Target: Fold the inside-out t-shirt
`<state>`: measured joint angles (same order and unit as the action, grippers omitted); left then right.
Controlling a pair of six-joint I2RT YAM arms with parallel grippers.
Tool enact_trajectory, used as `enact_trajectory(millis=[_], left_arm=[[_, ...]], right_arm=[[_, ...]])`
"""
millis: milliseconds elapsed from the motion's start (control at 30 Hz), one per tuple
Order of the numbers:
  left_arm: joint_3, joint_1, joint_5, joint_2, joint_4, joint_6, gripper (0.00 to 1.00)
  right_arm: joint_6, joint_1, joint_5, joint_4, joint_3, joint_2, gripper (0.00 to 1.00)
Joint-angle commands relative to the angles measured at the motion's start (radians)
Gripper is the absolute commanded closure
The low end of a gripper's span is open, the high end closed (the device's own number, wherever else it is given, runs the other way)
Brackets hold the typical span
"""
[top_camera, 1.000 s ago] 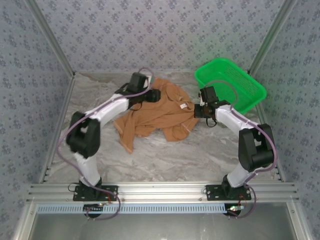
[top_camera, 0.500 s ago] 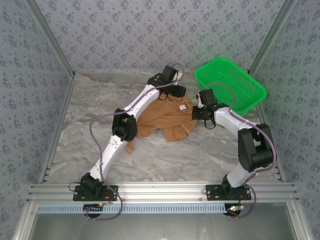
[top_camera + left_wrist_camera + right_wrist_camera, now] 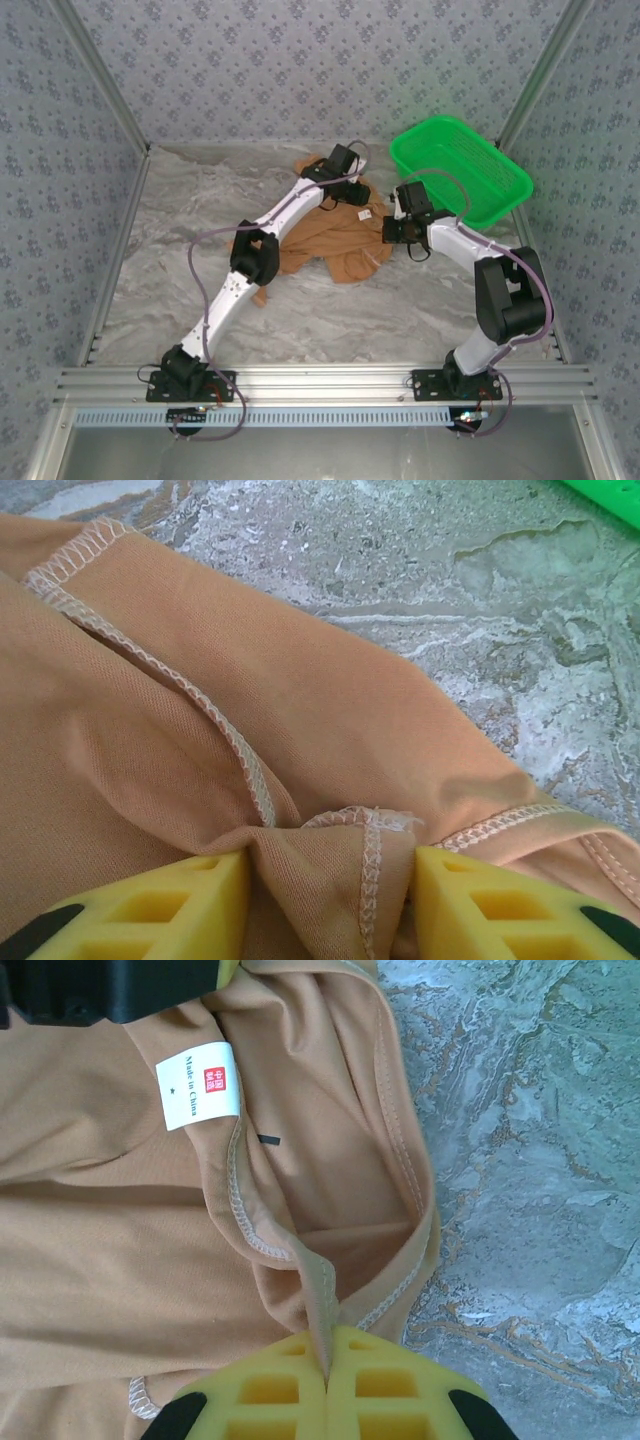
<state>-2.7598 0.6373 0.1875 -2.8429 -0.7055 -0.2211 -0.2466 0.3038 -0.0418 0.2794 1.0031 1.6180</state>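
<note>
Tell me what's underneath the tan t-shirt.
Marbled tabletop shows around the t-shirt, which lies crumpled on it. Anything beneath the cloth is hidden by its folds; the left arm also covers part of the shirt.

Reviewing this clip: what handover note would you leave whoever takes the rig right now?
Left claw: jaws straddle a bunched seam near the t-shirt's far edge; grip unclear.
Right claw: shut on a fold near the white label.
T-shirt lies crumpled on the table, beside the green basket.
Done: no neat fold yet. Left: spread it flat, then fold.
</note>
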Motion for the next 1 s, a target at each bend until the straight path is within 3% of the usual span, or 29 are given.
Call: enact_trajectory(millis=[0,267,367,600,733,967], left_arm=[[-0.034,0.005,-0.014,-0.019,0.055,-0.012,0.58],[-0.086,-0.012,0.001,-0.014,0.11,-0.062,0.9],[-0.097,-0.038,0.03,0.043,0.13,-0.091,0.96],[-0.098,-0.096,0.026,0.324,0.084,-0.106,1.0],[-0.098,-0.103,-0.034,0.558,0.033,-0.033,1.0],[-0.07,-0.022,-0.2,0.894,-0.081,0.135,1.0]], right_arm=[[-0.014,0.007,-0.004,0.001,-0.011,-0.035,0.99],[-0.01,0.011,0.004,0.025,-0.004,-0.052,0.99],[0.019,-0.001,0.041,0.042,0.028,-0.082,0.99],[0.142,-0.018,0.1,0.041,0.178,-0.233,1.0],[0.232,-0.009,0.122,0.013,0.326,-0.344,1.0],[0.413,0.161,0.176,0.031,0.556,-0.465,1.0]])
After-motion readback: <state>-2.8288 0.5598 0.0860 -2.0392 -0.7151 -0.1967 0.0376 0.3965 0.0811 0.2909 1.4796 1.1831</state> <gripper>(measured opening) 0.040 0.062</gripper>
